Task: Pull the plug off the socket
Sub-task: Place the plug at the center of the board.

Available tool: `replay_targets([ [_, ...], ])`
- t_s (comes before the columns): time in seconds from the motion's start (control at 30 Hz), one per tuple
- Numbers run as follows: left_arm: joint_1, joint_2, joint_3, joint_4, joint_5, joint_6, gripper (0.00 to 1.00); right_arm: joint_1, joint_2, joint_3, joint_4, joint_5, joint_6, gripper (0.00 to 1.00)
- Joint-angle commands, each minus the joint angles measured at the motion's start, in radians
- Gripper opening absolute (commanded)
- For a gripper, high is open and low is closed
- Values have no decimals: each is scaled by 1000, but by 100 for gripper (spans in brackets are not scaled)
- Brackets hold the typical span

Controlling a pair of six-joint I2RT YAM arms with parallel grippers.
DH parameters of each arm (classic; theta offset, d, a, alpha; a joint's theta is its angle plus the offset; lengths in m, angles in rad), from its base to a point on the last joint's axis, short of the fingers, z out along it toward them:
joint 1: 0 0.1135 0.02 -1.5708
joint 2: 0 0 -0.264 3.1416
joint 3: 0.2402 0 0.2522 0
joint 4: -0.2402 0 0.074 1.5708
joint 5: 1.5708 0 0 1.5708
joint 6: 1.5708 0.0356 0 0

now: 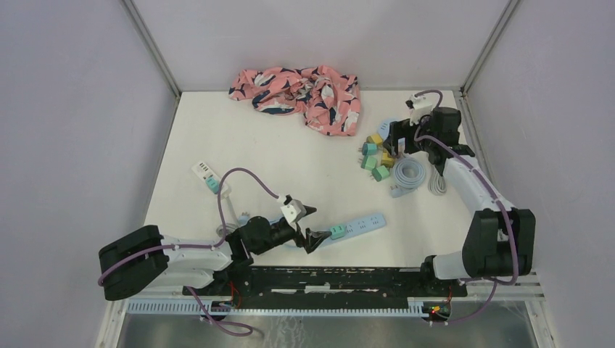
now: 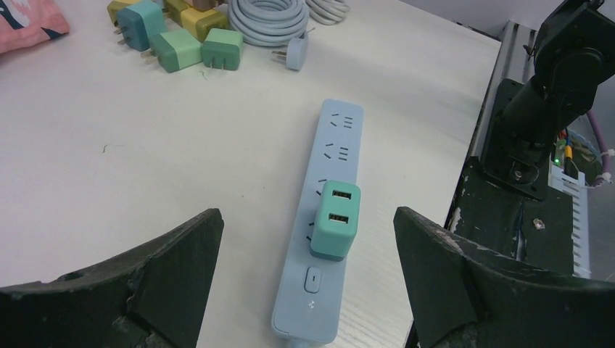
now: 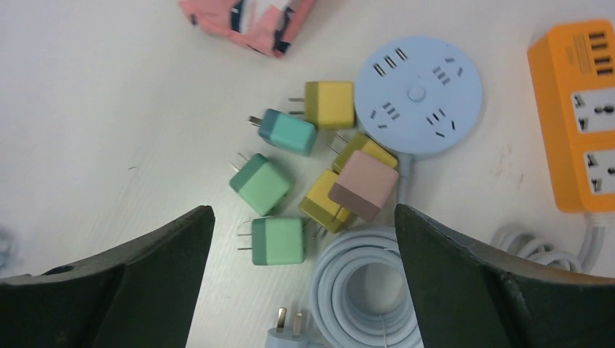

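Observation:
A teal plug (image 2: 335, 217) with two USB ports sits plugged into the light-blue socket strip (image 2: 339, 138), just past the strip's switch. In the top view the plug (image 1: 337, 232) and strip (image 1: 365, 224) lie near the table's front edge. My left gripper (image 2: 307, 217) stands open, one finger on each side of the plug and touching nothing; from above it (image 1: 312, 225) is just left of the plug. My right gripper (image 3: 304, 214) is open and empty above a pile of loose plugs (image 3: 275, 239) at the back right (image 1: 401, 141).
A white strip (image 1: 205, 172) with a teal plug lies at the left. A pink patterned cloth (image 1: 301, 90) is at the back. Beside the loose plugs lie a round blue socket (image 3: 419, 94), an orange strip (image 3: 580, 109) and a coiled cable (image 3: 370, 290).

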Motion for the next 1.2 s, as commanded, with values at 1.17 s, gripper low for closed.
replay_targets([
  [1.17,38,-148,-25,13,-42,-100,99,215,-147,12,-523,-703,-548,100],
])
